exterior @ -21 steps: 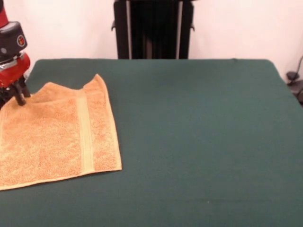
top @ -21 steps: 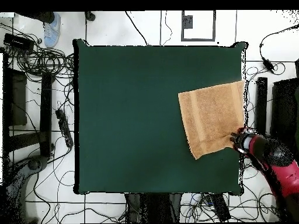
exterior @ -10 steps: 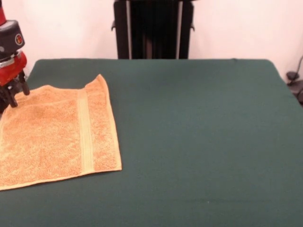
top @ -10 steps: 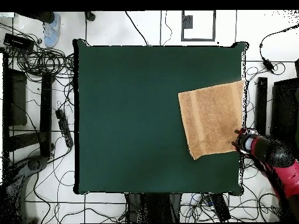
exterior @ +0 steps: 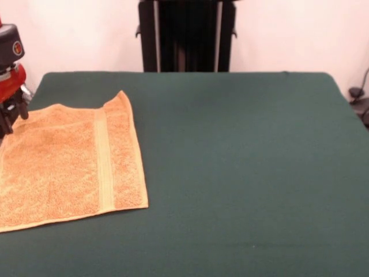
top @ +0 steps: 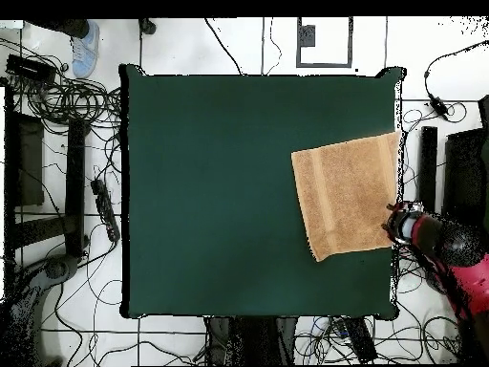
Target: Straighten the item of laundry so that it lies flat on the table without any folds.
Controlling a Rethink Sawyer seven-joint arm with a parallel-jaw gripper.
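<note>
Arm red/black, reaching in low over desk (top: 220, 191) side edge, wrist angled down. Tool (exterior: 12, 115) (top: 393, 222) just above desk edge, at towel (exterior: 69, 161) (top: 346, 194) corner; contact w/ cloth can't tell. Fingers apart. Towel spreads away from tool, flat, ribbed band visible, one side flush w/ desk edge.

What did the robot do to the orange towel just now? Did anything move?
The gripper let go of the towel and pulled back off its far corner, toward the table's edge. That corner was bunched up under the gripper before; now it lies smooth and the towel looks flat. The rest of the towel and the table stayed where they were.
</note>
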